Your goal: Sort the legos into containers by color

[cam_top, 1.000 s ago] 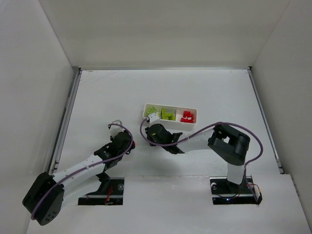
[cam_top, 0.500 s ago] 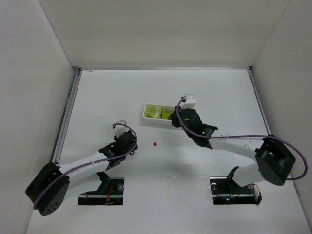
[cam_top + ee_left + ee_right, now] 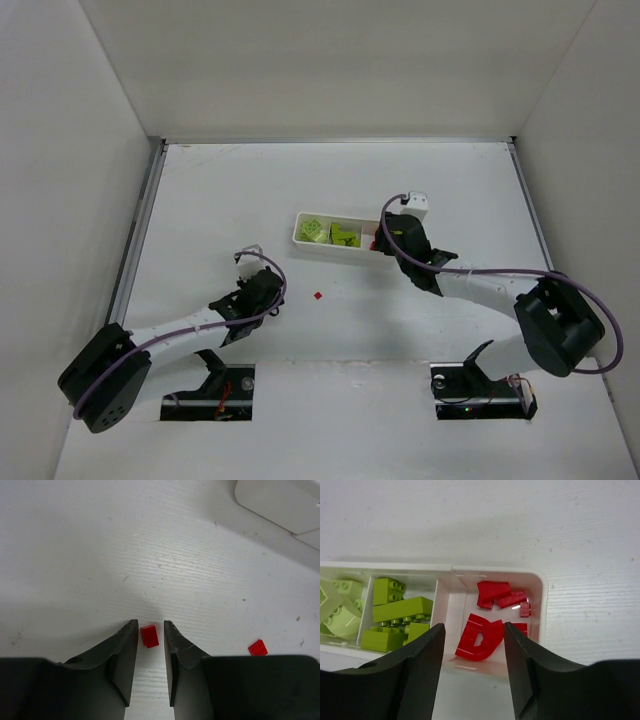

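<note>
The white tray (image 3: 325,243) lies mid-table with three compartments. In the right wrist view the left one (image 3: 340,611) holds pale green bricks, the middle one (image 3: 395,615) lime-green bricks, and the right one (image 3: 540,600) several red pieces (image 3: 492,632). My right gripper (image 3: 474,630) is open and empty, hovering over the red compartment; it also shows in the top view (image 3: 385,243). My left gripper (image 3: 149,625) is open on the table with a tiny red brick (image 3: 149,635) lying loose between its fingertips. A second red brick (image 3: 257,647) lies to its right, also seen from the top (image 3: 317,296).
The tray's near corner (image 3: 280,500) shows at the upper right of the left wrist view. White walls enclose the table on three sides. A metal rail (image 3: 135,235) runs along the left edge. Purple cables loop from both arms.
My right arm has swung from the table near the tray's left end to over its right, red compartment. My left gripper has crept slightly right. The loose red brick is now uncovered.
</note>
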`<move>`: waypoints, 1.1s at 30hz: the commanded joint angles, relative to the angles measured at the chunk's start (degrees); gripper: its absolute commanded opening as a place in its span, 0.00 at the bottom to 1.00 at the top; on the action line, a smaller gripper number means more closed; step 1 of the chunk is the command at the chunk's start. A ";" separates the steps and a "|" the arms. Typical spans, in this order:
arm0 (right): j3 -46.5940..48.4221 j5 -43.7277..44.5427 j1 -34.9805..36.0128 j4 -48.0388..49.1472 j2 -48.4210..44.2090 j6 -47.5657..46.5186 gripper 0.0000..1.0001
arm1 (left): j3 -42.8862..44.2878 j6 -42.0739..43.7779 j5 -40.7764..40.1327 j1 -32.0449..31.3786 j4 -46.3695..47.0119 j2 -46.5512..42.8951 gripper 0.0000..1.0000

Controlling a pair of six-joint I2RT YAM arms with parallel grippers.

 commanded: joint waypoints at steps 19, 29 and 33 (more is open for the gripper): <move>-0.92 -1.77 28.76 3.56 6.24 0.98 0.51 | 2.31 1.71 0.63 0.11 -1.04 -3.72 0.12; 3.74 -2.03 30.70 4.61 13.80 -1.05 0.49 | 6.17 3.73 2.83 1.25 -1.84 -12.07 0.12; 5.14 -2.04 30.70 4.70 15.73 -2.27 0.48 | 7.14 3.99 2.57 0.81 -1.57 -13.40 0.12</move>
